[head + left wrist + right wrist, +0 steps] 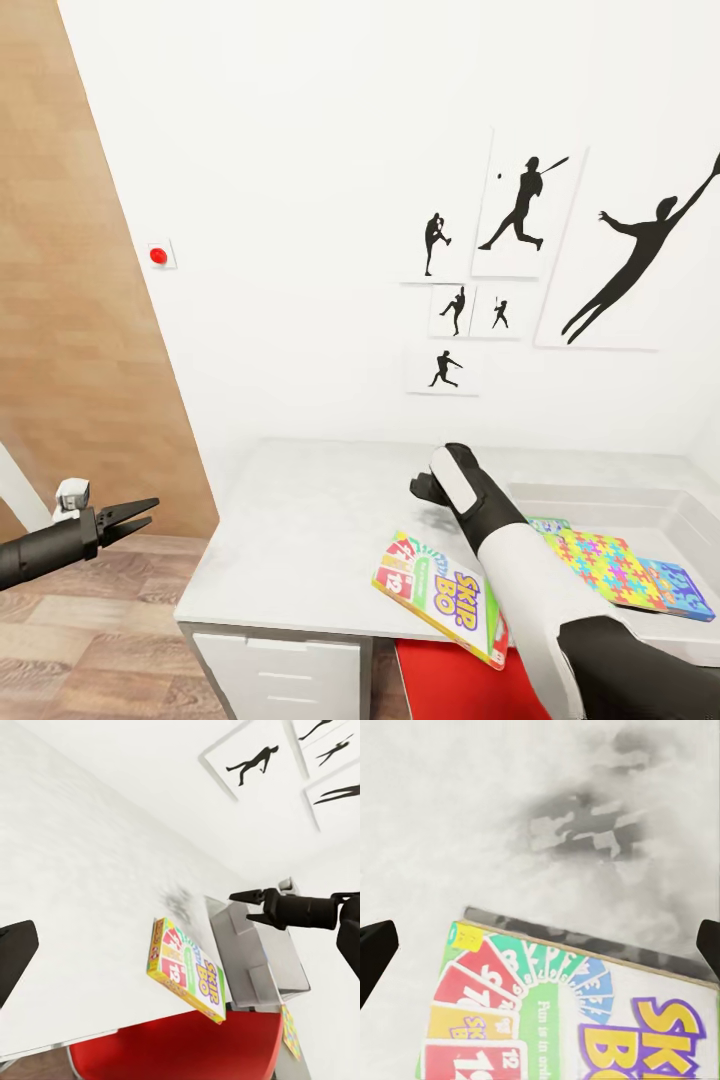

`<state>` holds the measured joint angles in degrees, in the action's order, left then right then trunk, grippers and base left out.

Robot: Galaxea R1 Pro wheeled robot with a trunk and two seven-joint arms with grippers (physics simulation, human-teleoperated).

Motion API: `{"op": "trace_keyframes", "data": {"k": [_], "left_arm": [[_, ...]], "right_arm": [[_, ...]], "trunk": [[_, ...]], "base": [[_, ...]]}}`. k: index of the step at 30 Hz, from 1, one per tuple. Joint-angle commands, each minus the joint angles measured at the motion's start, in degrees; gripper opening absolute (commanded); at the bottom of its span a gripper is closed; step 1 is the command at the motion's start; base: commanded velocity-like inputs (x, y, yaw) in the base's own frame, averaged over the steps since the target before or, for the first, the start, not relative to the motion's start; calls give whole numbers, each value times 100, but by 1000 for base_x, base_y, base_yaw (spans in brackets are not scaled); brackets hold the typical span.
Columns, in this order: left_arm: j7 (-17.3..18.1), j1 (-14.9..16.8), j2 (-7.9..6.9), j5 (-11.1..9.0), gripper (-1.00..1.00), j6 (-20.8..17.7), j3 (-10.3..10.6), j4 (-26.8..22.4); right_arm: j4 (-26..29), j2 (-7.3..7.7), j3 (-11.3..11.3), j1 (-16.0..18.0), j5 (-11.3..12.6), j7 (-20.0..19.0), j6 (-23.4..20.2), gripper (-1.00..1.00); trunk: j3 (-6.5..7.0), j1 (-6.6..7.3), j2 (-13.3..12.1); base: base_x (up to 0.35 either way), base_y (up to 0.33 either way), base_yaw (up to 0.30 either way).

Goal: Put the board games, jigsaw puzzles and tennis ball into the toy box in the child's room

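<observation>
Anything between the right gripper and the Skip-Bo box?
No. In the right wrist view only bare table lies between the open fingertips and the Skip-Bo box; the head view agrees.

The wall [300, 200] is white. Black pictures of ball players [520, 260] hang on it above the desk [300, 520]. A small red button [158, 256] sits further left on the wall. A brown wood panel [70, 300] stands at the left. The floor [90, 640] is brown wood. White drawers [285, 675] sit under the desk's left corner, with something red [450, 685] beside them.
</observation>
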<state>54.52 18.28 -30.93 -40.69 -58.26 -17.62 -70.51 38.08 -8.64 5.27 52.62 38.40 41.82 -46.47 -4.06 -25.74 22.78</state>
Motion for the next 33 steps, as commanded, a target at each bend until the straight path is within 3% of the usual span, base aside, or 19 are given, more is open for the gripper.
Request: {"op": "trace_keyframes", "data": {"k": [1,8,19,21,24,27,33], "left_arm": [[23,6,-1,9,100,-20,-3,2],[23,6,-1,10,100,-19,-10,2],[23,7,-2,10,100,-19,-14,2],[23,4,-5,9,100,-19,-14,2],[23,5,-2,9,100,-19,-14,2],[23,8,-1,8,100,-19,-14,2],[23,8,-1,9,100,-17,-14,2]], "right_arm": [[4,4,-21,11,62,58,-8,100],[-168,28,-382,27,70,19,-13,100],[-312,50,-468,29,67,5,-5,100],[-326,52,-590,29,69,3,-4,100],[-404,56,-1021,29,68,7,25,100],[-534,59,-1307,29,64,14,211,100],[-622,126,-1465,22,66,27,597,100]], "trunk": [[-14,-4,14],[-14,-4,14],[-14,-4,14],[-14,-4,14],[-14,-4,14],[-14,-4,14],[-14,-4,14]], "base": [[0,166,0],[0,85,0],[0,84,0],[0,35,0],[0,14,0],[0,4,0],[10,1,0]]}}
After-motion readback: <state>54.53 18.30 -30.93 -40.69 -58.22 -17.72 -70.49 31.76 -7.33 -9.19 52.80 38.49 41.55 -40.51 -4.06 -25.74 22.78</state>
